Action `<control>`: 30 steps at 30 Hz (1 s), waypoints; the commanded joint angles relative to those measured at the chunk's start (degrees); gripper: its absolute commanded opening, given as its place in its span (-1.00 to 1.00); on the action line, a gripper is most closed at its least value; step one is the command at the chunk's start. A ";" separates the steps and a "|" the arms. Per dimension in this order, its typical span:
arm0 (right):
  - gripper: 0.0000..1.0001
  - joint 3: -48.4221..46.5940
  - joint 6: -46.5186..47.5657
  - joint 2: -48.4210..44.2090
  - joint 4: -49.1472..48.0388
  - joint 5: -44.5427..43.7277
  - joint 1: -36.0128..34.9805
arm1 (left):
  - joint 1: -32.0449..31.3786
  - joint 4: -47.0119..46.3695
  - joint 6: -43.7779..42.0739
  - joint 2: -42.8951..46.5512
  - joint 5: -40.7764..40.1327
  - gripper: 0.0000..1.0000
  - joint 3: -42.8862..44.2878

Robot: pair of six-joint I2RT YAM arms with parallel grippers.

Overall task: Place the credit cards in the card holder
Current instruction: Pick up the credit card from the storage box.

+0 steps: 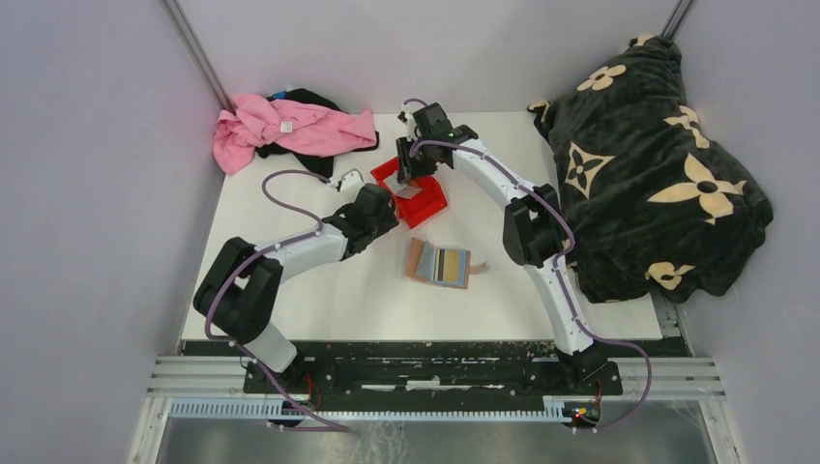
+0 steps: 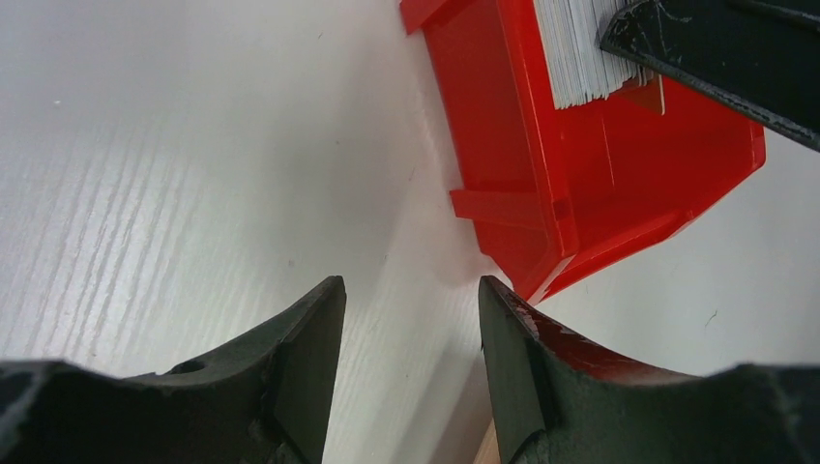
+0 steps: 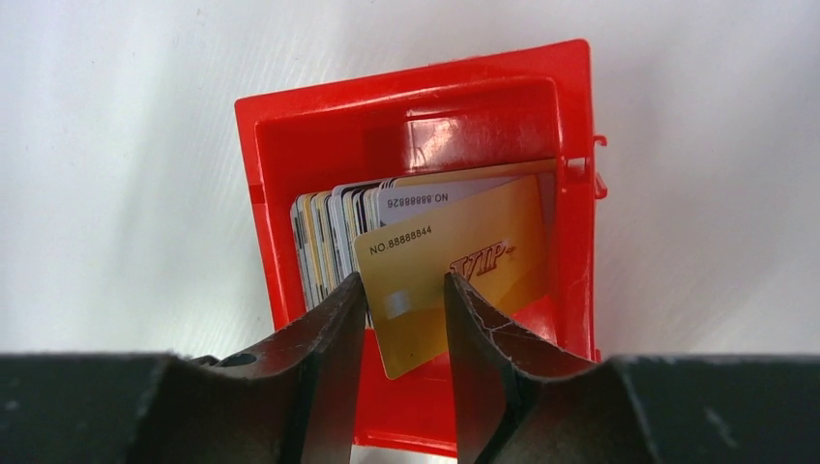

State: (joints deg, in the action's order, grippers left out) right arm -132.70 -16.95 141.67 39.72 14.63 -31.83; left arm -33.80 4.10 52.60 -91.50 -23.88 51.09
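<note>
Gold credit card (image 3: 464, 271) leans in the red bin (image 3: 406, 106), its face showing between the partly spread right fingers (image 3: 319, 348). Beside the bin the left fingers (image 2: 300, 358) stand wide apart; the card holder (image 1: 416, 259) lies open on the counter (image 1: 329, 290), just in front of the bin.

a stack of thin rectangular plastic credit cards (image 3: 334, 237) stands on edge inside a red plastic bin (image 3: 387, 116), packed against one wall. most are grey or white, and some carry dark stripes. the front one, a gold-yellow card (image 3: 464, 266), leans tilted away from the rest and is printed "no.88888844" and "vip". just behind it, a silvery card (image 3: 425, 198) reads "no.88888826".

just in front of the bin, nearer the table's front edge, a small tan-brown leather-like folding card holder (image 1: 417, 259) lies open and flat, its snap tab (image 1: 480, 267) sticking out at one side. a gold-yellow card with a dark stripe (image 1: 450, 266) lies on its inner face; whether it sits in a slot cannot be told.
</note>
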 commanded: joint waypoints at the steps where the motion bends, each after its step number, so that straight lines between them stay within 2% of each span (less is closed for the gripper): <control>1: -0.19 0.60 -0.96 -5.45 -0.68 1.23 -0.36 | 0.40 -2.17 -0.83 -1.35 0.20 0.20 3.25; 12: -0.30 0.19 -0.70 -6.18 0.58 1.03 -0.40 | 0.58 -2.08 -1.18 -3.23 1.02 0.19 4.43; 14: -0.24 0.42 -0.34 -6.23 0.91 0.74 -0.42 | 0.64 -2.19 -1.27 -3.27 1.18 0.19 4.37; 18: 0.12 0.04 0.45 -5.61 1.37 -0.90 -0.41 | 0.91 -2.38 -1.52 -3.60 1.59 0.19 4.46; 21: 0.27 -1.54 0.82 -4.22 2.18 -1.46 -0.34 | 1.22 -2.60 -2.07 -4.02 1.64 0.19 4.71; 30: 0.28 -5.47 0.19 -0.13 3.46 -0.84 -0.37 | 4.58 -2.87 -4.24 -7.55 1.37 0.16 7.59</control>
State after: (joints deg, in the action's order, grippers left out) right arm -134.19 -16.75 139.85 43.38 13.89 -31.90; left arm -30.87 3.97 52.45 -97.65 -22.06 55.33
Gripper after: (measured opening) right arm 0.648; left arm 0.590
